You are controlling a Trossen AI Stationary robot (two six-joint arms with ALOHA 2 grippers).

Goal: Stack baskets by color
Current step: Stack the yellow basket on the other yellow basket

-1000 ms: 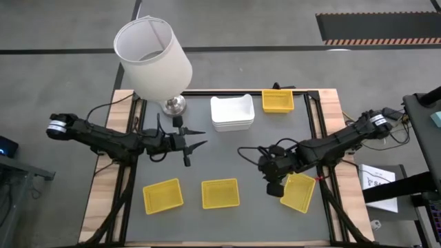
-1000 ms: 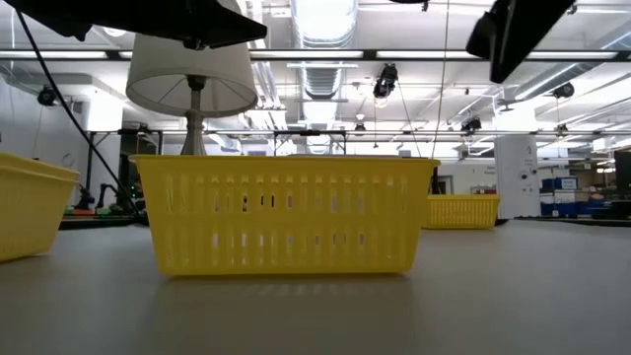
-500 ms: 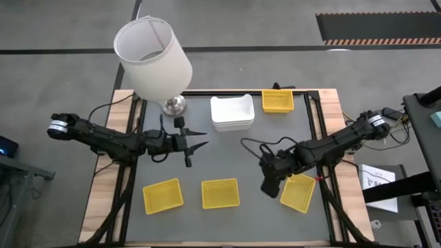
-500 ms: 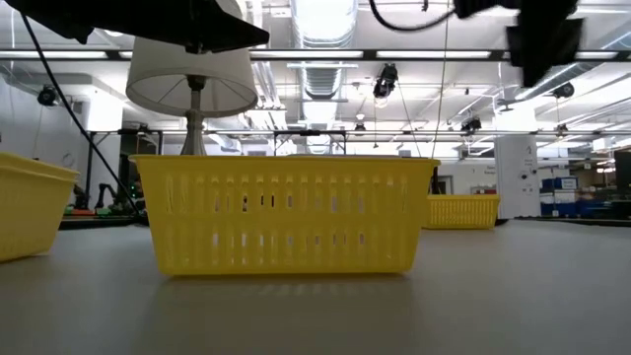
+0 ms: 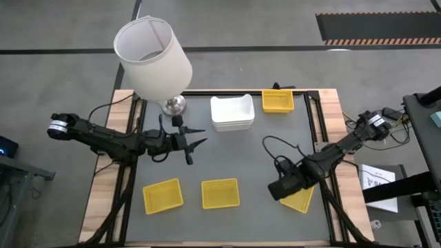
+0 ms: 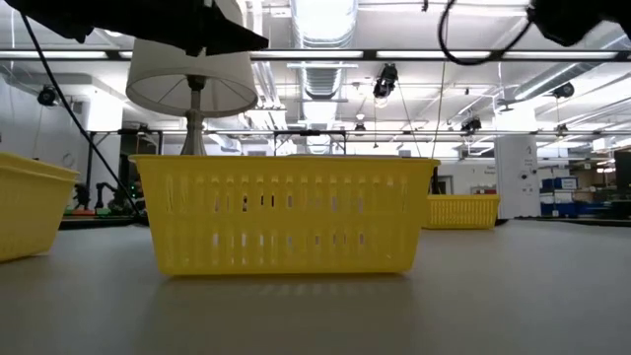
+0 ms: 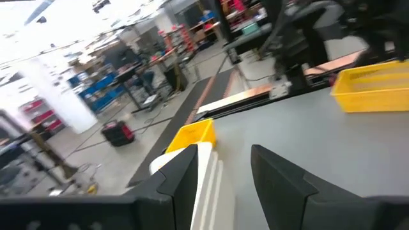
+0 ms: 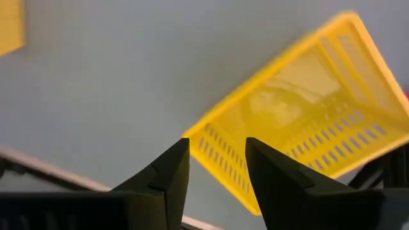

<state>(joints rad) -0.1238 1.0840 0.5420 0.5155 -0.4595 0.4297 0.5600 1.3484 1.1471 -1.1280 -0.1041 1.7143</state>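
High view: grey matte table (image 5: 262, 148) with pale wood strips along both sides. Landmark is the lamp (image 5: 153, 60), a large white drum shade on a chrome base, at the far left corner.

White baskets (image 5: 231, 113): smooth plastic, rectangular, nested in one stack just right of the lamp base. Far yellow basket (image 5: 278, 101) sits just beyond that stack, further from the lamp, at the table's far edge. Two more yellow baskets lie on the near side of the table from the lamp: left one (image 5: 163, 195), slightly skewed, and middle one (image 5: 220, 193), square to the edge. In the low view the middle one (image 6: 284, 213) shows thin slotted, mesh-like walls and a rolled rim.

Fourth yellow basket (image 5: 301, 198) is at the corner diagonally opposite the lamp, turned at an angle. Right gripper (image 5: 278, 189) hovers at its edge; in the right wrist view its dark fingers (image 8: 167, 176) stand apart above the slatted rim (image 8: 307, 134), grasping nothing.

Left gripper (image 5: 195, 143) hangs just in front of the lamp base, fingers spread, empty.
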